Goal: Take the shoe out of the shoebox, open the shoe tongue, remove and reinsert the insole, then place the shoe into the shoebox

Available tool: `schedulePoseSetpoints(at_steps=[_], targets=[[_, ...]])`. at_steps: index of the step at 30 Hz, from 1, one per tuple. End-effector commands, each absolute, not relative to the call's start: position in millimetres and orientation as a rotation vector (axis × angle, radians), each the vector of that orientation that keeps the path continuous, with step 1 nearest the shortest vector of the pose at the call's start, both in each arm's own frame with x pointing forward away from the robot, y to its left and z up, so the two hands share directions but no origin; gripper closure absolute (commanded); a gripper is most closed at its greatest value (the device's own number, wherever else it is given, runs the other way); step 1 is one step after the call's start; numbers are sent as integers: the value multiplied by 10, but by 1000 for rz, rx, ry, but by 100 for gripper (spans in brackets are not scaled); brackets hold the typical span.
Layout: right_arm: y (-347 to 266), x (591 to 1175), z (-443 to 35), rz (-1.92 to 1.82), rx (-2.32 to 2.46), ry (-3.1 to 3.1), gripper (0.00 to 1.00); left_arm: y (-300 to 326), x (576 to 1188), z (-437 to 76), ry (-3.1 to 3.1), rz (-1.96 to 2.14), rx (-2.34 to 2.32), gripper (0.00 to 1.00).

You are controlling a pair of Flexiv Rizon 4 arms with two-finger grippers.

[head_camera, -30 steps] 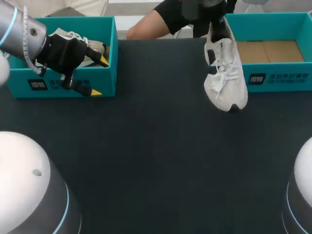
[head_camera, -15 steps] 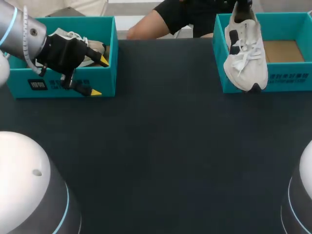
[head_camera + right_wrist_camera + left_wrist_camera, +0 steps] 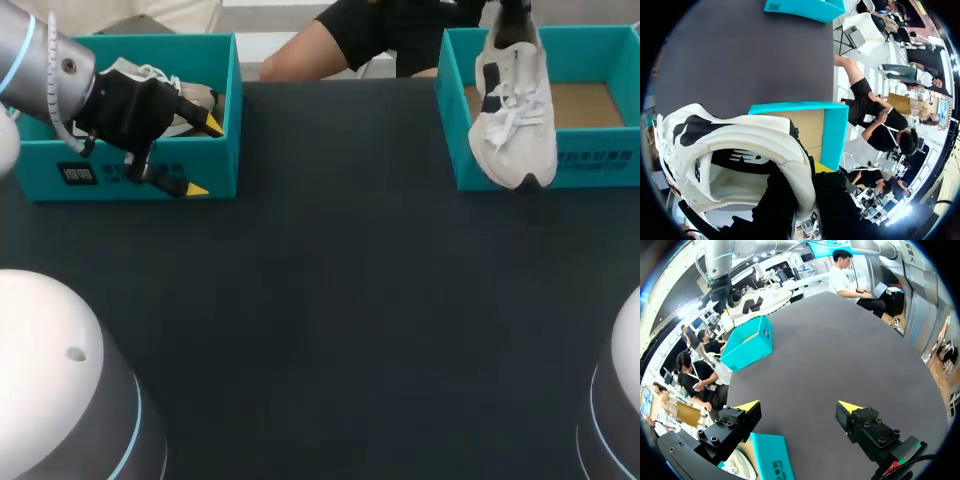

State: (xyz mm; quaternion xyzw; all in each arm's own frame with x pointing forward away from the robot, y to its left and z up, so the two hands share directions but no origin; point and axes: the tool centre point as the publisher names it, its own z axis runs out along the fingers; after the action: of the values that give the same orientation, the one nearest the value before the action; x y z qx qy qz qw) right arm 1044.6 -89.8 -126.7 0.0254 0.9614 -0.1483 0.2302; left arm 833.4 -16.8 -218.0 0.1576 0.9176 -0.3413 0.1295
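A white shoe with black patches [image 3: 515,105] hangs toe-down over the front left part of the teal right shoebox [image 3: 590,165]. My right gripper [image 3: 508,10] is shut on its heel collar. In the right wrist view the shoe [image 3: 735,145] fills the space under my gripper [image 3: 806,186], with the brown-floored shoebox [image 3: 832,131] beneath. My left gripper [image 3: 205,155] stands open in the air, well above the left teal shoebox [image 3: 110,175]. In the left wrist view that gripper [image 3: 799,406] is empty and only bare table shows between its fingertips.
A second pale shoe [image 3: 160,85] lies inside the left shoebox, partly hidden by my left wrist. Dark table [image 3: 330,300] stretches between the two boxes. A person sits beyond the far edge, not touching anything.
My right arm has carried the shoe from above the bare table, back and to the right, over the right shoebox. The left arm has kept still.
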Motion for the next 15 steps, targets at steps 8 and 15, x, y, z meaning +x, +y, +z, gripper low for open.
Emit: schedulePoseSetpoints(at_steps=[8, 15], targets=[[-1987, 10711, -1300, -507, 129, 2715, 100, -171, 8328, -2183, 2668, -987, 458, 0], [-2605, 10738, -1499, -534, 278, 2779, 100, -171, 8328, -2183, 2668, -987, 458, 0]])
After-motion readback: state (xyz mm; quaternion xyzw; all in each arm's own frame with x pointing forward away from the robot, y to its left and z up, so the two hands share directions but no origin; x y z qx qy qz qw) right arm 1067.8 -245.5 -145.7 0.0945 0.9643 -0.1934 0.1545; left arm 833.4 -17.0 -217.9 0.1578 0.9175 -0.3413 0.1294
